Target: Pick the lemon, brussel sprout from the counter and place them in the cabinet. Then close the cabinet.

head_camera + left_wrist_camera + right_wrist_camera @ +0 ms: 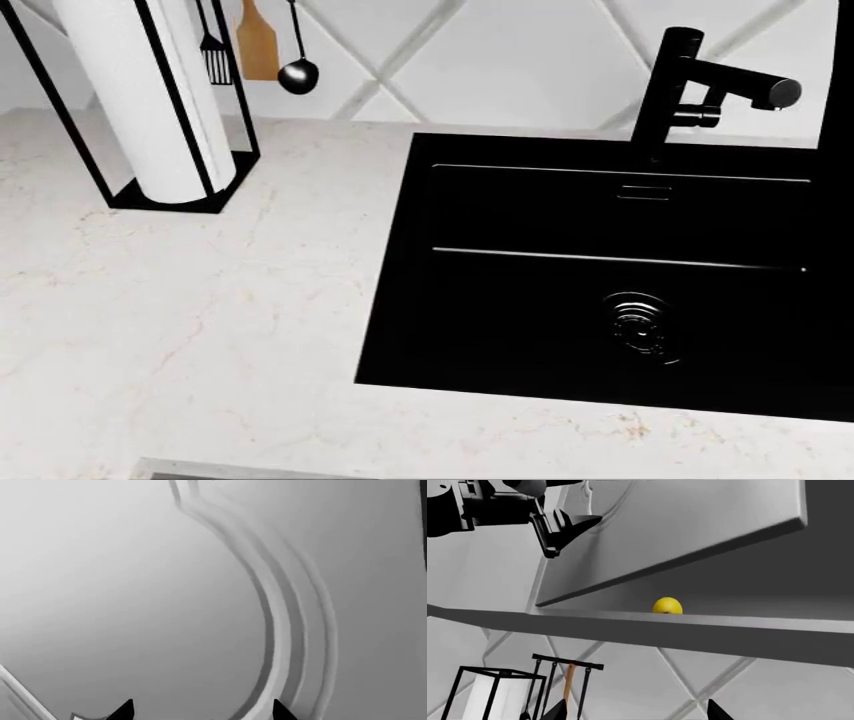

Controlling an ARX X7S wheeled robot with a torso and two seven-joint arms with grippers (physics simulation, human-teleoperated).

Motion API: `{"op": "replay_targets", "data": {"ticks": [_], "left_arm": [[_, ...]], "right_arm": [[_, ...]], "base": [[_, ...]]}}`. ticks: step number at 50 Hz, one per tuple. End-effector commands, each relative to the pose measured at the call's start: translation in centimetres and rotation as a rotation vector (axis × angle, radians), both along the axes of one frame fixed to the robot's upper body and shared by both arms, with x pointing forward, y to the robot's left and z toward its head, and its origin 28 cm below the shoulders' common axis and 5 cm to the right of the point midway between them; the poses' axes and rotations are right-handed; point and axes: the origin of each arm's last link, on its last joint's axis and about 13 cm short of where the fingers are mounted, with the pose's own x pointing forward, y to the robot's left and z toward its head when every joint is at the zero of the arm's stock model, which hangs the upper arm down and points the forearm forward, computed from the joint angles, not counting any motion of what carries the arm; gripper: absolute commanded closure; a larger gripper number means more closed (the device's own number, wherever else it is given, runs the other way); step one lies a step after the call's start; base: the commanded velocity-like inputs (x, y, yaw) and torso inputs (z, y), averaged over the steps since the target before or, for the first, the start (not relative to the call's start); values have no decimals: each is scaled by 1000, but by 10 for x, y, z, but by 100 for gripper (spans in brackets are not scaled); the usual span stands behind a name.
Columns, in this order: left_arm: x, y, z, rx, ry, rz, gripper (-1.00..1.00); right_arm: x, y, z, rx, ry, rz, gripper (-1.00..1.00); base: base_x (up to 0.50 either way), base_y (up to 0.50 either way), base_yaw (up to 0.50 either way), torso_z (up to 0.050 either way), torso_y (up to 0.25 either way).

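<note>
Left wrist view: spread left gripper (203, 711) faces the grey cabinet door (133, 605).
Head view: white marble counter (200, 330) shows neither item.
Right wrist view: bright-yellow oval lemon (667, 605) is shelved; right gripper (637, 711) spread, empty. The door should be pushed squarely.

Soft, even light is falling across the marble surface (200, 320) in the head view, casting almost no shadows; the black sink (601, 280) is swallowing the light, showing only thin pale highlights along its inner ledges. The faucet (694, 85) is carrying a faint sheen. In the left wrist view, the grey cabinet door (133, 590) is shading smoothly from pale to darker grey, its curved groove looking smeared. In the right wrist view, the cabinet interior is lying in dim shadow, while the lemon (667, 605) is glowing bright yellow.
</note>
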Motion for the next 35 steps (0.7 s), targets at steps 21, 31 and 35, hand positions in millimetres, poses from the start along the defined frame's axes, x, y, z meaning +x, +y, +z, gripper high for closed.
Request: {"op": "replay_targets", "data": {"ticks": [21, 31, 35], "left_arm": [[24, -3, -27, -312, 442, -248, -100], [20, -5, -26, -447, 499, -379, -100], [21, -6, -28, -505, 532, -420, -100]], "right_arm": [[-2, -1, -1, 5, 0, -7, -100], [-2, -1, 1, 2, -3, -8, -100], [-3, -2, 1, 4, -3, -10, -100]], "base": [[0, 0, 0, 0, 0], [0, 0, 0, 0, 0], [0, 0, 0, 0, 0]]}}
